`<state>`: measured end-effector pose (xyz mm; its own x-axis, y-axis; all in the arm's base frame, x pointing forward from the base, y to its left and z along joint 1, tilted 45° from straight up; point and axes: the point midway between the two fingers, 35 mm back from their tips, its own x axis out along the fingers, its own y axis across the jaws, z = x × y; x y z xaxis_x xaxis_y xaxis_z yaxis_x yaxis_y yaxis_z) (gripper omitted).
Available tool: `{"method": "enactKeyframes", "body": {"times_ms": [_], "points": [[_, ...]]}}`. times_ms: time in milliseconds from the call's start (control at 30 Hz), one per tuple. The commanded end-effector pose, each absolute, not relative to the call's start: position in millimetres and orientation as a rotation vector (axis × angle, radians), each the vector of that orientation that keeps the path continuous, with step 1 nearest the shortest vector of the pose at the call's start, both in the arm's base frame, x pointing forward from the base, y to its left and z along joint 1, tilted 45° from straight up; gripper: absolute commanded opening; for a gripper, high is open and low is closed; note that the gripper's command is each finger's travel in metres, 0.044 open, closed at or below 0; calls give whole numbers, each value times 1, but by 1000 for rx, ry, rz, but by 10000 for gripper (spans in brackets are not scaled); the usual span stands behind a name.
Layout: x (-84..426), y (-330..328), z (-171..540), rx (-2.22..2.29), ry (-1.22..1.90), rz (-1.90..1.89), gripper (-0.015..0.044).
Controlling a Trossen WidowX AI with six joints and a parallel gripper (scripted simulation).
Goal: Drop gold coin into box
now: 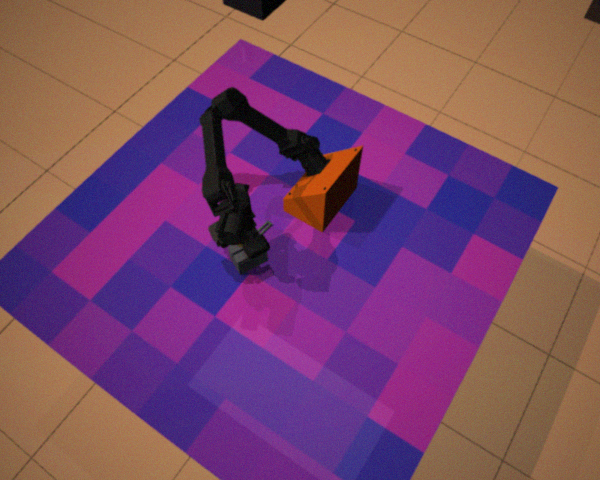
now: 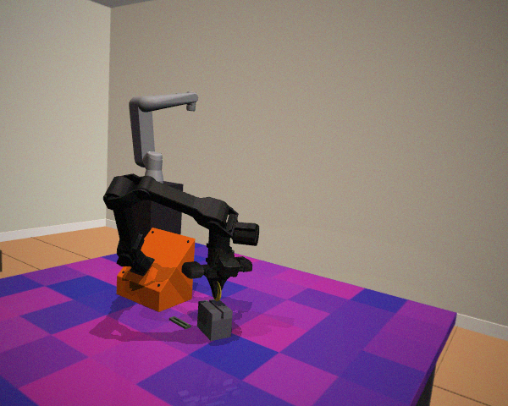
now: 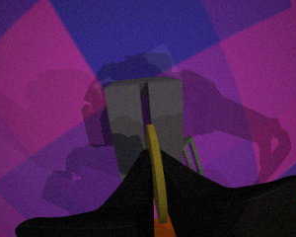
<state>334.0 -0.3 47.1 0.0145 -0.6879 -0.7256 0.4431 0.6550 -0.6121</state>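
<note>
My gripper [image 2: 218, 293] [image 3: 151, 154] is shut on the gold coin [image 2: 219, 290] [image 3: 158, 180], which is upright on edge between the fingertips. The coin is just above the back part of the grey box [image 1: 243, 262] [image 2: 214, 325] [image 3: 124, 101], clear of the lid as far as I can tell. In the wrist view the slot [image 3: 145, 101] runs ahead of the coin, nearly in line, and the coin looks slightly turned against it. The dark-green holder [image 1: 265, 227] [image 2: 179, 322] [image 3: 192, 155] is empty beside the box. In the top view the arm hides the coin.
An orange wedge-shaped block [image 1: 336, 178] [image 2: 171, 249] stands behind the box, at the arm's base. The holder lies low between the block and the box. A grey robot arm [image 2: 146, 126] stands in the background beyond the table.
</note>
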Motion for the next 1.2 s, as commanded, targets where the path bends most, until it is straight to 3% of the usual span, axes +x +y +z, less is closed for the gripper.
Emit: {"method": "enactKeyframes", "body": {"times_ms": [0, 1000, 1167], "points": [[332, -3, 46, -244, 1283, -893, 0], [332, -12, 36, -245, 1283, -893, 0], [334, -10, 38, -235, 1282, -890, 131]]}}
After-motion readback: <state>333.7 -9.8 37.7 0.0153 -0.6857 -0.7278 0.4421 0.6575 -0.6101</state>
